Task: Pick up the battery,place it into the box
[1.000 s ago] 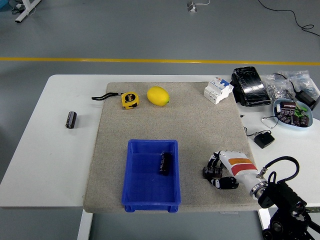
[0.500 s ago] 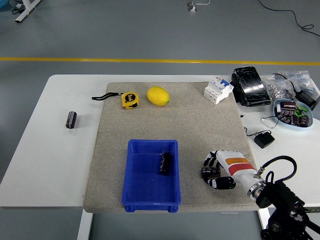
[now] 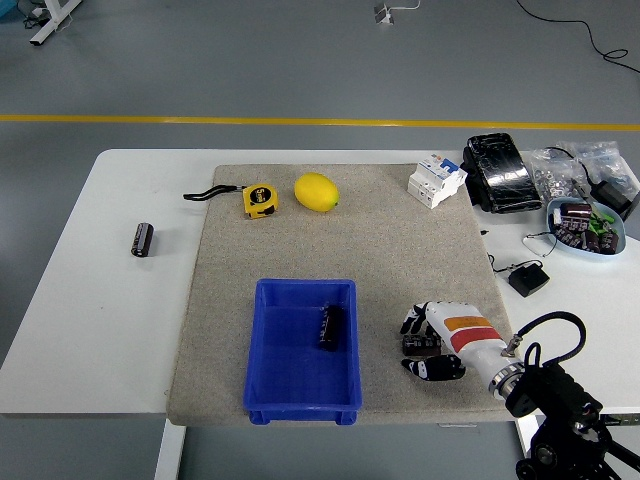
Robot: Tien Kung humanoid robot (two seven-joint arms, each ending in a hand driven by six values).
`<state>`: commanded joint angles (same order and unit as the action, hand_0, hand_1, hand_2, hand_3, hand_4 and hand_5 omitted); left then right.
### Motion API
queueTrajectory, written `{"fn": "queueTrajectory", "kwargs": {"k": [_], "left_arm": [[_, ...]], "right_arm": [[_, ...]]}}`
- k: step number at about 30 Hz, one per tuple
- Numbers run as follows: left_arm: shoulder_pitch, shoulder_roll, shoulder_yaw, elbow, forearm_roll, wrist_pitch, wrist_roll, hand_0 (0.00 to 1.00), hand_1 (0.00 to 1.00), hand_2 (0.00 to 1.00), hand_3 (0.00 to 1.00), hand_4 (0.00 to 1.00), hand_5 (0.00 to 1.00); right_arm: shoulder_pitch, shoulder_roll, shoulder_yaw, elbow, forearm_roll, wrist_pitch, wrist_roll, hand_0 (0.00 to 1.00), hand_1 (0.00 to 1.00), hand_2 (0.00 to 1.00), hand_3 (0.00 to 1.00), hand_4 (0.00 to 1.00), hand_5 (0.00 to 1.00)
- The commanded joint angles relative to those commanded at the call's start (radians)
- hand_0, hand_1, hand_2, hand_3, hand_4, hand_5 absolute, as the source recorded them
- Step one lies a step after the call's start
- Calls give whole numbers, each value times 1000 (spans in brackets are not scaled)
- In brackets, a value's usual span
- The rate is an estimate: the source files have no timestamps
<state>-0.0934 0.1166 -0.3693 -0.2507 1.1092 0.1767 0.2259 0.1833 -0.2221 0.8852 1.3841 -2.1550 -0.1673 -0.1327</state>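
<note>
From the head view I've got the right hand (image 3: 432,345) low over the beige mat (image 3: 400,250), just right of the blue box (image 3: 262,385), fingers loosely curled around a small dark object. One battery (image 3: 330,327) lies inside the box, toward its right wall, dark and roughly upright in the picture. A second battery (image 3: 143,239) sits on the bare white table (image 3: 110,330), well left of the mat. Along the mat's far edge I see a yellow tape measure (image 3: 260,199) beside a lemon (image 3: 316,192), and a white breaker (image 3: 437,179) at the far right corner.
</note>
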Motion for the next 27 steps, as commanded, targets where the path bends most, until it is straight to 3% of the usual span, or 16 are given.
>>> {"fn": "queueTrajectory", "kwargs": {"k": [2,3,27], "left_arm": [[1,0,-1,0,2,0,1,694,668,708,623,641,649],[2,0,-2,0,3,0,1,695,668,709,623,641,649],[-1,1,-8,0,14,-5,1,695,668,708,623,642,650]], "right_arm": [[0,1,-2,-3,0,-5,0,305,450,524,503,893,212],[0,1,-3,-6,1,-7,-1,285,417,479,479,875,216],[10,-11,12,-15,1,-22,-3,248,385,455,472,830,193]]}}
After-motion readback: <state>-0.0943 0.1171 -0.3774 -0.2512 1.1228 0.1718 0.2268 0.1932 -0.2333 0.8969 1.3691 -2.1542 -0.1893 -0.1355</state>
